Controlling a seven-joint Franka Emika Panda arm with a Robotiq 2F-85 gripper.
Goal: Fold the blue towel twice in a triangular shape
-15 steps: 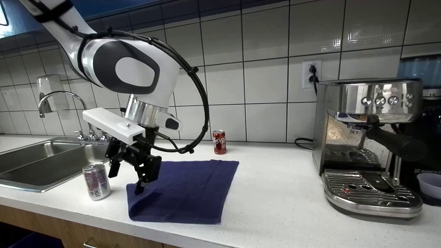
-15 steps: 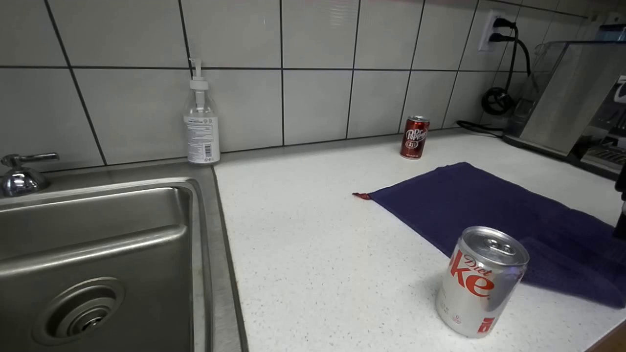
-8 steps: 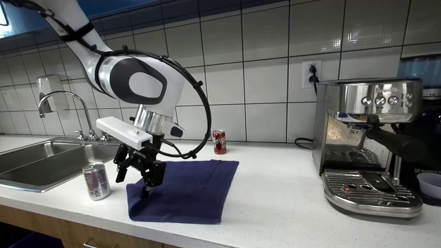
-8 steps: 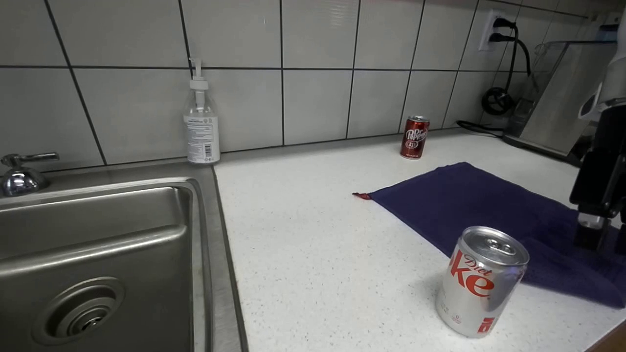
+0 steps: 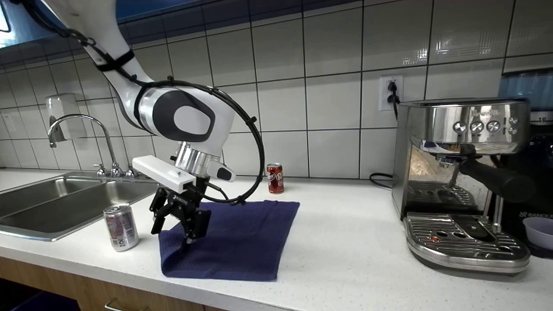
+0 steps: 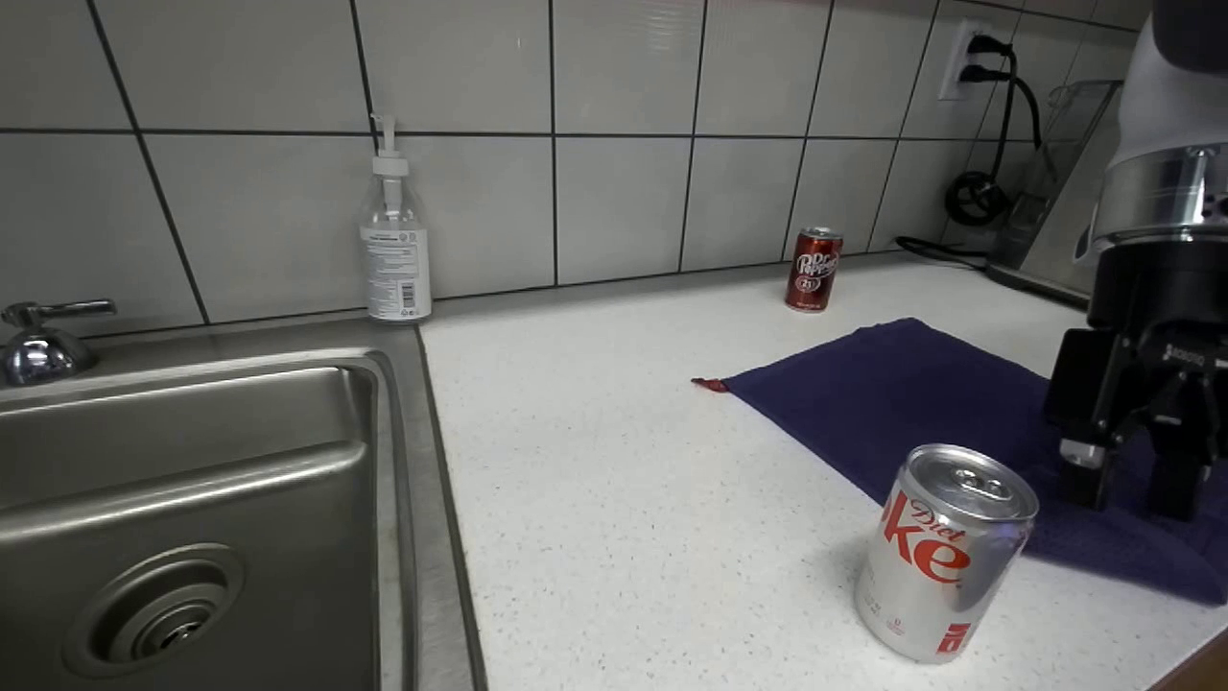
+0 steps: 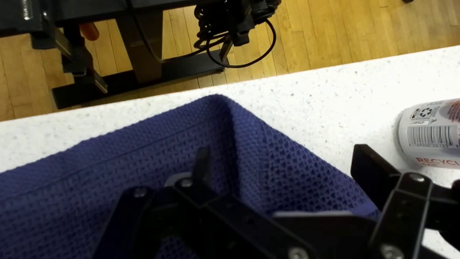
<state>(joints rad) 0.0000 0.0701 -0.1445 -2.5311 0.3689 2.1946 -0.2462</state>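
- The jaws stand wide apart, with nothing held in them.
- In the wrist view, one finger [image 7: 202, 162] is over the blue towel [image 5: 248, 239] and the other looks to be out by its edge. I can't tell if either one touches the cloth.
- A hump of cloth [image 7: 249, 158] stands up between the two fingers. That looks like a good bit to pinch, and I think pinching it is the job right now.
- Go down slowly until both tips are low, one on each side of the hump, then squeeze. Pressing too hard could push the towel along.
- The towel lies on the worktop [image 5: 341, 250], close to the front edge, and it is not a triangle yet. Lift the corner only a little and carry it across to the far corner, so the sides match.
- The silver Diet Coke can [image 6: 945, 557] stands near the outer finger. Close and lift without swinging that way, or it could tip.
- The red Dr Pepper can [image 6: 814, 270] stands past the back edge of the towel, so mind it too.
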